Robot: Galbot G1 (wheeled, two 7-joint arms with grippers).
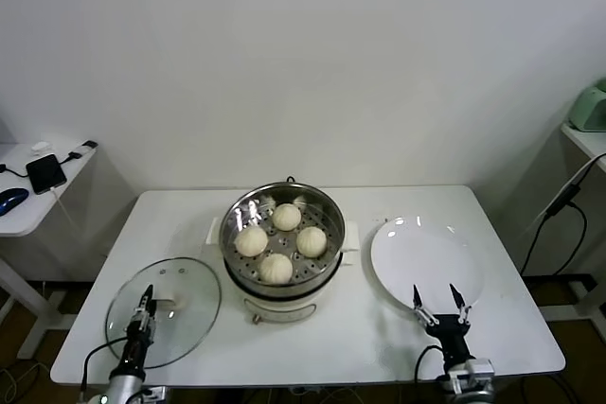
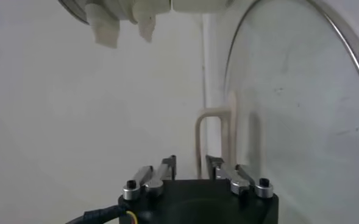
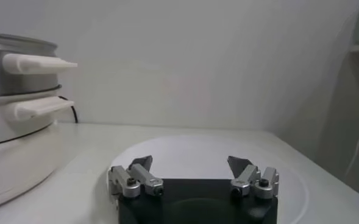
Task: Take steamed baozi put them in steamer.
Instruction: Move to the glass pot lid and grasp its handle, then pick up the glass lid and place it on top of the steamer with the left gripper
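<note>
The steamer (image 1: 284, 234) stands mid-table, a shiny steel pot on a white base. Four cream-white baozi lie on its perforated tray: one at the back (image 1: 287, 217), one at the left (image 1: 251, 241), one at the right (image 1: 311, 240), one at the front (image 1: 276, 269). My left gripper (image 1: 147, 298) hangs low over the near part of the glass lid (image 1: 163, 311), empty, its jaws a narrow gap apart (image 2: 190, 161). My right gripper (image 1: 437, 298) is wide open and empty at the near rim of the white plate (image 1: 426, 262); it also shows in the right wrist view (image 3: 190, 163).
The lid's handle (image 2: 214, 131) stands just beyond the left gripper. The steamer's side (image 3: 14, 103) with its white handles is to one side of the right gripper. The plate (image 3: 209, 152) holds nothing. A side table with a phone (image 1: 45, 173) is far left.
</note>
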